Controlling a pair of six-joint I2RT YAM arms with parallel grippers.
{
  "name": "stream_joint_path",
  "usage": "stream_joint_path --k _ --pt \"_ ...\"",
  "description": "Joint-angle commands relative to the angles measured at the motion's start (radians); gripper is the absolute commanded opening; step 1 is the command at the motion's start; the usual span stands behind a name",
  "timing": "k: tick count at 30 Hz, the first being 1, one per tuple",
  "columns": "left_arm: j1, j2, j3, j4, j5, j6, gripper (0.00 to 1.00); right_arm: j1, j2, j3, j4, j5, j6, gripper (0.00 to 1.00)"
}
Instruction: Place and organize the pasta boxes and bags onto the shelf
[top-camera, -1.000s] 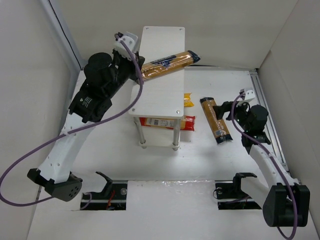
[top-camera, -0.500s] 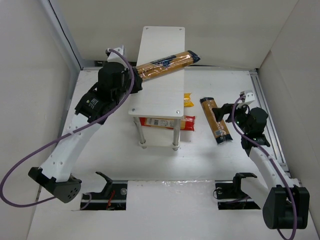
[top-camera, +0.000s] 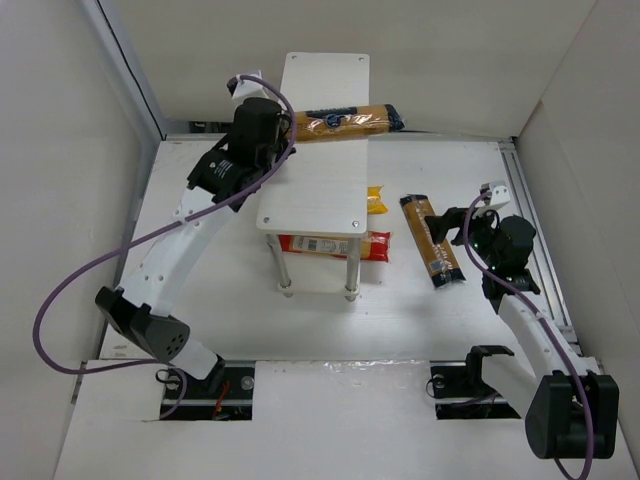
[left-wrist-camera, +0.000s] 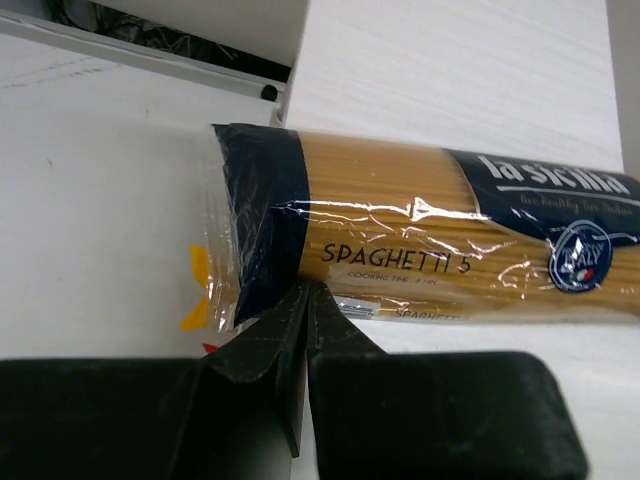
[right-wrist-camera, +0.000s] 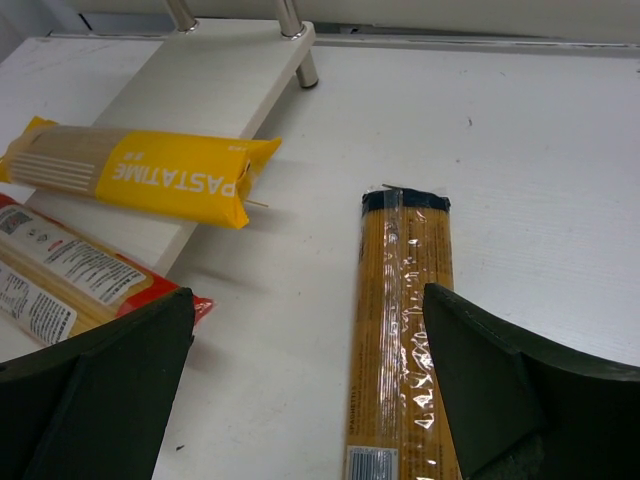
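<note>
With left pincer (left-wrist-camera: 305, 292) pinched shut at near edge of spaghetti pack (left-wrist-camera: 420, 250), true grip untellable: nudge ahead squarely onto shelf (left-wrist-camera: 450, 70), slowly.

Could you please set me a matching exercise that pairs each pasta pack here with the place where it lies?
Packs:
1. La Sicilia spaghetti pack
2. Pastatime pack
3. red pack
4. barcode-labelled spaghetti pack

Places:
A. on the bare table, in front of the open right hand
B. on the shelf's lower board, at its near end
C. across the shelf's top board
D. on the lower board, farther back, one end overhanging

Pairs: 1-C, 2-D, 3-B, 4-A.
</note>
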Motion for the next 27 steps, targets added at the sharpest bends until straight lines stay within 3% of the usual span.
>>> stream_joint_path --k 1,9,12,16,17,18,20,21,22,27 --pt "0.017 0.066 0.045 -0.05 -0.078 0.013 0.0 -0.006 -0.016 -0.001 0.055 0.01 0.004 1.0" --pt "0.061 0.241 0.229 -0.016 -0.101 0.105 0.0 -0.006 -0.016 0.02 0.011 0.031 -0.036 1.0" --pt "0.061 0.241 0.239 -0.016 -0.091 0.116 0.0 -0.016 -0.004 0.03 -0.017 0.042 -0.073 1.0" --pt "0.061 0.123 0.15 0.034 -0.103 0.107 0.02 -0.04 0.101 0.133 -0.182 0.077 -0.143 1.0" --pt "0.061 0.089 0.09 0.047 -0.103 0.107 0.11 -0.04 0.128 0.151 -0.242 0.077 -0.157 1.0" --pt "0.061 0.051 0.055 0.062 -0.079 0.107 0.38 -0.04 0.155 0.166 -0.259 0.06 -0.177 1.0" --pt "0.061 -0.085 -0.02 0.121 -0.04 0.107 0.81 -0.051 0.253 0.218 -0.308 0.034 -0.218 1.0" --pt "0.061 -0.136 -0.103 0.14 -0.017 0.107 0.94 -0.051 0.293 0.24 -0.328 0.011 -0.241 1.0" --pt "0.051 -0.187 -0.141 0.159 -0.008 0.107 1.0 -0.051 0.336 0.266 -0.351 -0.037 -0.258 1.0" --pt "0.038 -0.501 -0.376 0.225 -0.032 0.044 1.0 -0.042 0.614 0.407 -0.469 -0.095 -0.355 1.0"
